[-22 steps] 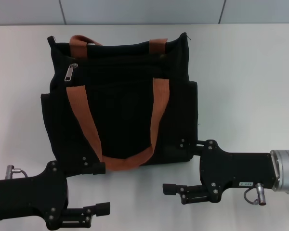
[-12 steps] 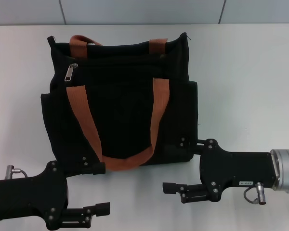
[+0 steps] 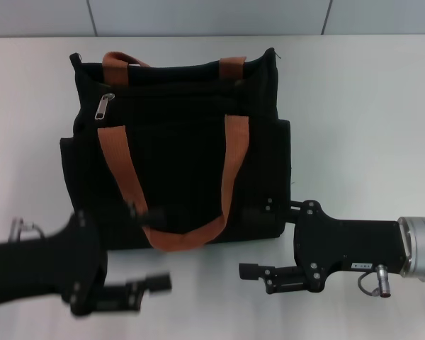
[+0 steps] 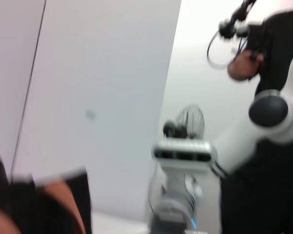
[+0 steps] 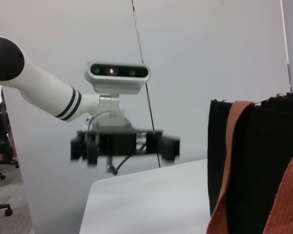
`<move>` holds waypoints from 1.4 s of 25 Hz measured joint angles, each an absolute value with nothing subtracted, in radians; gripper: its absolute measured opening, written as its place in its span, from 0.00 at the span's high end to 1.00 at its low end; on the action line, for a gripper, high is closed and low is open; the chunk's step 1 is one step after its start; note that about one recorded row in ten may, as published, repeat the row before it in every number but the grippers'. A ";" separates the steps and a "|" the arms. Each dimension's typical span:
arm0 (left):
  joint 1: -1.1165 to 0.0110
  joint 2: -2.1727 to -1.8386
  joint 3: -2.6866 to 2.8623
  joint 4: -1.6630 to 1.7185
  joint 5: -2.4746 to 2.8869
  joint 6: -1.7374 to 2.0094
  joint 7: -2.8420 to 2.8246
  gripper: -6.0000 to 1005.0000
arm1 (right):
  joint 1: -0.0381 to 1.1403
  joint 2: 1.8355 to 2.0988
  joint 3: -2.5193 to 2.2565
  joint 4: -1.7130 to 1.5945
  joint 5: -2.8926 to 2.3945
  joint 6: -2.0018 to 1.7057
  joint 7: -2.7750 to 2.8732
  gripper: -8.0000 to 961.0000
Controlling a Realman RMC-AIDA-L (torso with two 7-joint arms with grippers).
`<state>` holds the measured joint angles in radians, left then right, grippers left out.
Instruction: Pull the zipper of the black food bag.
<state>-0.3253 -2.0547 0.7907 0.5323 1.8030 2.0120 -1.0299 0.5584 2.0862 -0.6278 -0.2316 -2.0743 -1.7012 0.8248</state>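
The black food bag (image 3: 177, 142) stands on the white table with two orange-brown strap handles (image 3: 120, 170). The silver zipper pull (image 3: 104, 106) hangs at the bag's top left corner. My left gripper (image 3: 152, 248) is open and blurred at the bag's front left bottom corner, its upper finger over the front handle loop. My right gripper (image 3: 261, 238) is open at the bag's front right bottom corner, holding nothing. The right wrist view shows the bag's side (image 5: 254, 161) and the left gripper (image 5: 124, 146) farther off. The left wrist view shows a blurred bag corner (image 4: 19, 204).
The white table (image 3: 354, 106) runs out to the bag's right and left. A grey wall (image 3: 198, 14) stands behind the table. The right arm (image 4: 263, 122) shows in the left wrist view.
My left gripper has moved up, at the bag's lower left corner, and is blurred with motion. The right gripper has barely shifted. The bag and zipper have not moved.
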 joint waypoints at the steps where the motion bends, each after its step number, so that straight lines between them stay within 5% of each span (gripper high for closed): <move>1: -0.330 -2.059 0.791 0.532 1.767 2.012 -1.027 0.24 | 0.558 2.086 -0.628 -0.232 -2.072 -1.701 0.825 0.17; 10: -0.344 -2.061 0.655 0.532 1.446 1.985 -1.014 0.25 | 0.556 2.086 -0.627 -0.232 -2.053 -1.702 0.824 0.17; 22: -0.360 -1.912 0.623 0.554 1.612 1.744 -1.067 0.27 | 0.564 2.086 -0.627 -0.236 -2.040 -1.706 0.822 0.17; 35: -0.429 -1.948 0.628 0.582 1.869 1.566 -1.092 0.29 | 0.574 2.086 -0.627 -0.232 -2.028 -1.707 0.822 0.17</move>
<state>-0.4294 -1.9485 0.6285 0.5825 1.8686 1.5659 -1.0917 0.5735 2.0862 -0.6274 -0.2322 -2.0279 -1.7073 0.8221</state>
